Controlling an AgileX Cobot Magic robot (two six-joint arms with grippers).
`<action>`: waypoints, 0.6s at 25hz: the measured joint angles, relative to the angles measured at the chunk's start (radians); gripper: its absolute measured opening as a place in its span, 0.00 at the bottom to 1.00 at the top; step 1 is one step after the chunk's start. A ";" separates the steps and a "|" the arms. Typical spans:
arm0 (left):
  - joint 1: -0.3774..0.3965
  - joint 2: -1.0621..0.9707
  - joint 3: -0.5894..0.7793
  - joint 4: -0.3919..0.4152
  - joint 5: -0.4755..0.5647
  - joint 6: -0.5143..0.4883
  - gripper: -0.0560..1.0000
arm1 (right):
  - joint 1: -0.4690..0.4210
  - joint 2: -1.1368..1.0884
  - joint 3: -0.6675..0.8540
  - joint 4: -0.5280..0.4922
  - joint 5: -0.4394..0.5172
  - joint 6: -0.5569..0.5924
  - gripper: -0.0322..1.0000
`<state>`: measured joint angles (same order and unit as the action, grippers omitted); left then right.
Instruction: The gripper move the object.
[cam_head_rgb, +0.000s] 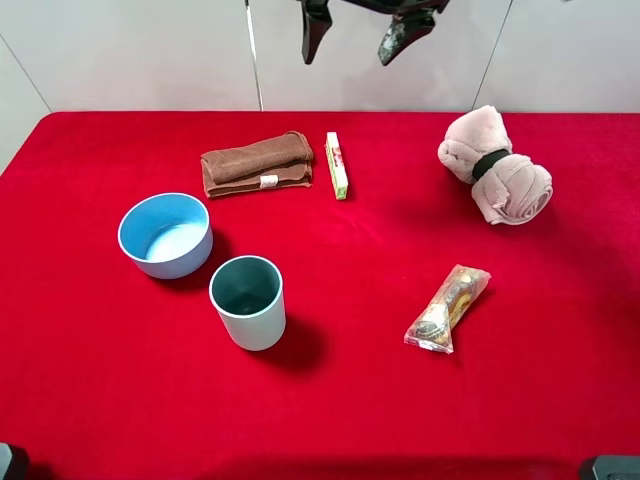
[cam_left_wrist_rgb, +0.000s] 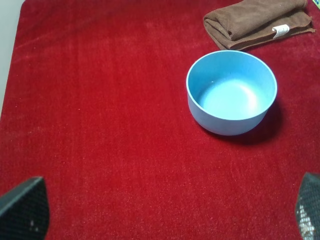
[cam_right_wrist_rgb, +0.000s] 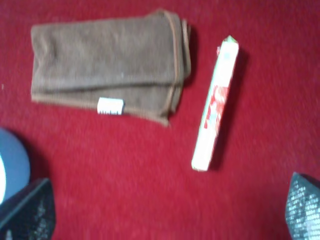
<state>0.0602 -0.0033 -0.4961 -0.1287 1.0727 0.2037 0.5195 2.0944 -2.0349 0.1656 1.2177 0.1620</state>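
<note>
A slim green box (cam_head_rgb: 337, 165) lies flat on the red tabletop (cam_head_rgb: 330, 400), just beside a folded brown towel (cam_head_rgb: 256, 163). The right gripper (cam_head_rgb: 360, 35) hangs high above it, fingers spread and empty. Descending off-centre could snag the towel or push the box aside.

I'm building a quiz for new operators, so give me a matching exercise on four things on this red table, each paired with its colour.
Things:
1. bowl
2. folded towel
3. slim box
4. rolled cloth

Colours:
A. pink
B. light green with red marks
C. light blue
D. brown

Pairs: 1-C, 2-D, 3-B, 4-A
</note>
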 joint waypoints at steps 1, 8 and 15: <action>0.000 0.000 0.000 0.000 0.000 0.000 0.98 | 0.000 -0.022 0.032 0.000 0.000 -0.009 0.70; 0.000 0.000 0.000 0.000 0.000 0.001 0.98 | 0.001 -0.199 0.236 -0.001 0.001 -0.044 0.70; 0.000 0.000 0.000 0.000 0.000 0.001 0.98 | 0.001 -0.390 0.448 0.000 0.001 -0.066 0.70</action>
<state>0.0602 -0.0033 -0.4961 -0.1287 1.0727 0.2047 0.5204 1.7040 -1.5865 0.1658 1.2185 0.0963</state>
